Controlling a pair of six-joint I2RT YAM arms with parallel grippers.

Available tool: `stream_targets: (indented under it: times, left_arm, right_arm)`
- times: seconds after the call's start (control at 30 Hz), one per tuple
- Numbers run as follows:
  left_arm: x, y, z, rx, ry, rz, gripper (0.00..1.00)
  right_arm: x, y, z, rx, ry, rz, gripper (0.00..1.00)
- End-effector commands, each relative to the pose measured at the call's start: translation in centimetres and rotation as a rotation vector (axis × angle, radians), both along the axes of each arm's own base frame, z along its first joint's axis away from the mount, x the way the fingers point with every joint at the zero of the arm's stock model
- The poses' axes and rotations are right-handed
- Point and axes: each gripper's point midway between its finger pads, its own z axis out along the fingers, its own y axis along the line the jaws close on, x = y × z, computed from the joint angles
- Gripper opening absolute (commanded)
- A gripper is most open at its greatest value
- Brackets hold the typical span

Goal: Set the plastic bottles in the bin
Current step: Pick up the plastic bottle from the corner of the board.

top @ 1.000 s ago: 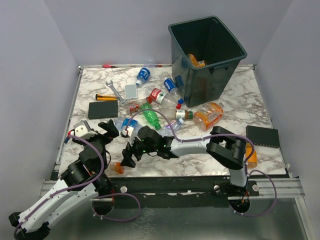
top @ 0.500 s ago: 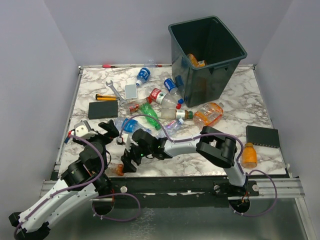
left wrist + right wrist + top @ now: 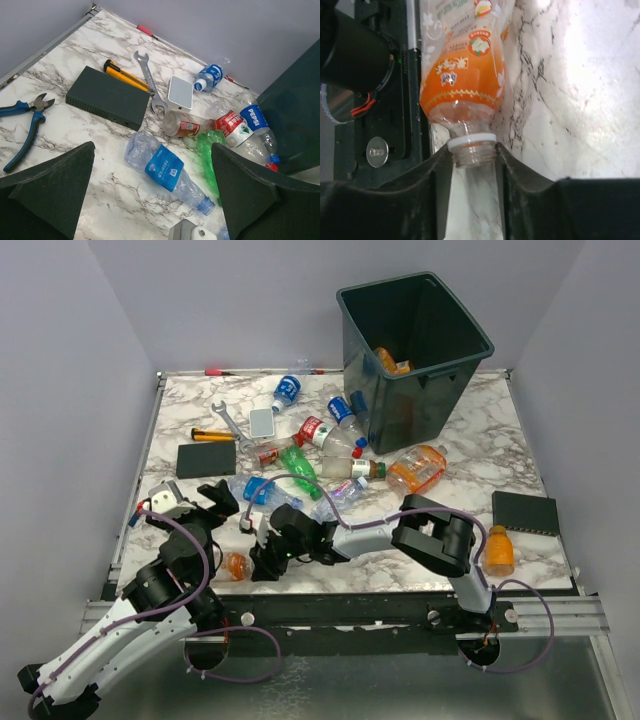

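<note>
Right gripper [image 3: 474, 156]: my fingers are pinching the bare, capless neck of an orange bottle [image 3: 465, 75], one on each side just under its white collar ring. The bottle lies on its side at the near edge of the table [image 3: 440, 540], towards the left corner, beside the black front rail [image 3: 395, 100]. Clear plastic, orange and white printed label, looks empty.

Left gripper [image 3: 152, 150]: spread wide, nothing between the fingers, hanging above the near-left part of the table.

Surface: white marble pattern with grey veins, metal trim round the edge. Plain grey walls on three sides.

Other bottles are in a loose heap mid-table:
- clear one with a blue label [image 3: 165, 167], lying flat
- green one [image 3: 210, 155]
- clear one with a red label [image 3: 187, 125]
- Pepsi one [image 3: 252, 117], close to the bin

A wide orange bottle [image 3: 418, 468] lies in front of the bin, and a small one [image 3: 498, 552] stands upright near the right edge.

Bin [image 3: 440, 390]: far right of the table, dark grey-green, open top, something orange [image 3: 390, 362] inside.

Also on the table:
- wrench [image 3: 147, 80]
- blue-handled pliers [image 3: 25, 122]
- dark slab [image 3: 107, 97]
- small pale slab [image 3: 180, 92]
</note>
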Motion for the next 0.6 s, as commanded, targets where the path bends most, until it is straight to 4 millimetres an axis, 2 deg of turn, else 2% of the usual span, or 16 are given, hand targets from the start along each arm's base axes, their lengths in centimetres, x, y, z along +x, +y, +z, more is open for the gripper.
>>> stream_targets:
  times: [0.0, 0.2, 0.3, 0.43, 0.57]
  left_arm:
    - [0.2, -0.4, -0.6, 0.013, 0.013, -0.015, 0.99]
    - [0.2, -0.4, -0.5, 0.011, 0.01, -0.017, 0.99]
    - [0.2, -0.5, -0.5, 0.01, 0.009, -0.017, 0.99]
    - [0.1, -0.4, -0.4, 0.01, 0.006, -0.021, 0.99]
    - [0.0, -0.4, -0.3, 0.007, 0.0, -0.028, 0.99]
  right_arm:
    - [0.4, -1.0, 0.1, -0.005, -0.035, -0.067, 0.38]
    - [1.0, -2.7, 1.7, 0.017, -0.076, -0.12, 0.25]
    - [1.2, -4.3, 2.2, 0.01, -0.104, -0.152, 0.17]
    - [1.4, -7.7, 3.6, -0.012, -0.138, -0.224, 0.13]
    - [1.0, -12.5, 5.7, -0.022, -0.131, -0.323, 0.11]
